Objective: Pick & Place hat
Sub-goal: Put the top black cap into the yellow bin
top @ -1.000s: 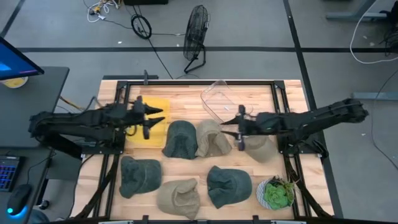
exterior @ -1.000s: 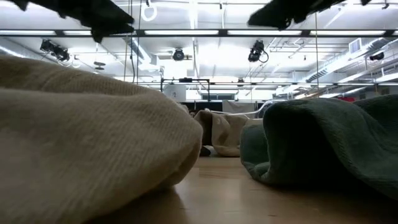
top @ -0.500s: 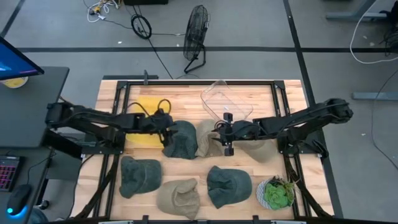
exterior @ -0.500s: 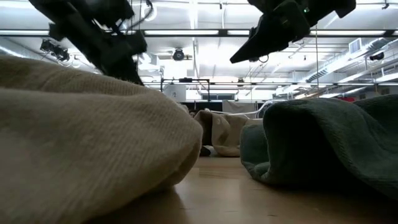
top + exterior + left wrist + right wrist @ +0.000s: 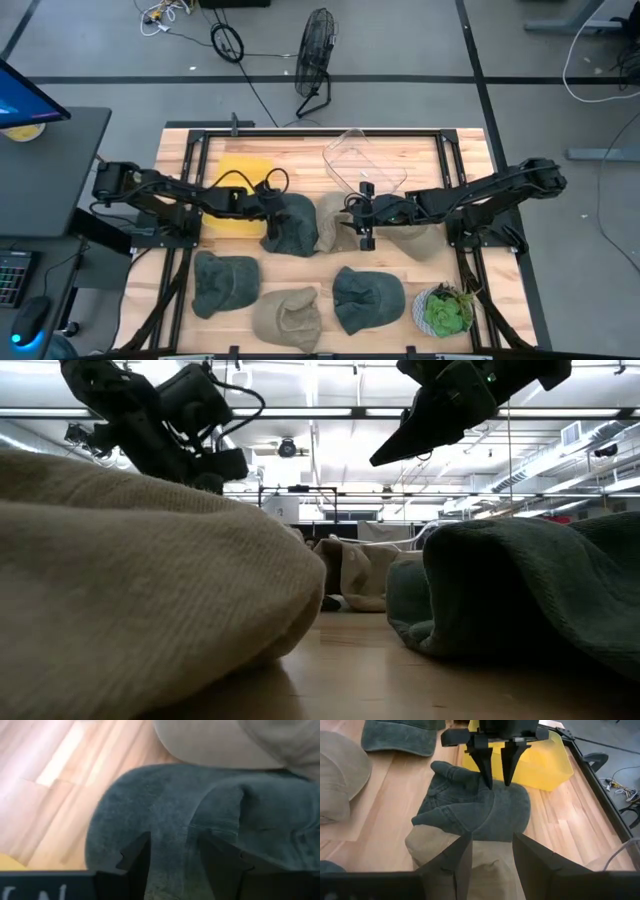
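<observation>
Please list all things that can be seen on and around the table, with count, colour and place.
green hats: 3, dark green; one in the middle row under the left gripper, one front left, one front right.
tan hats: 3, beige; one beside the middle green hat, one under the right arm, one front centre.
yellow bin: 1, yellow, back left of the table.
clear bin: 1, transparent, back centre.
plant: 1, green in a white pot, front right corner.
fan: 1, black, on the floor behind the table.
left gripper: open, fingers down at the middle green hat.
right gripper: open, over the tan hat beside it.
</observation>
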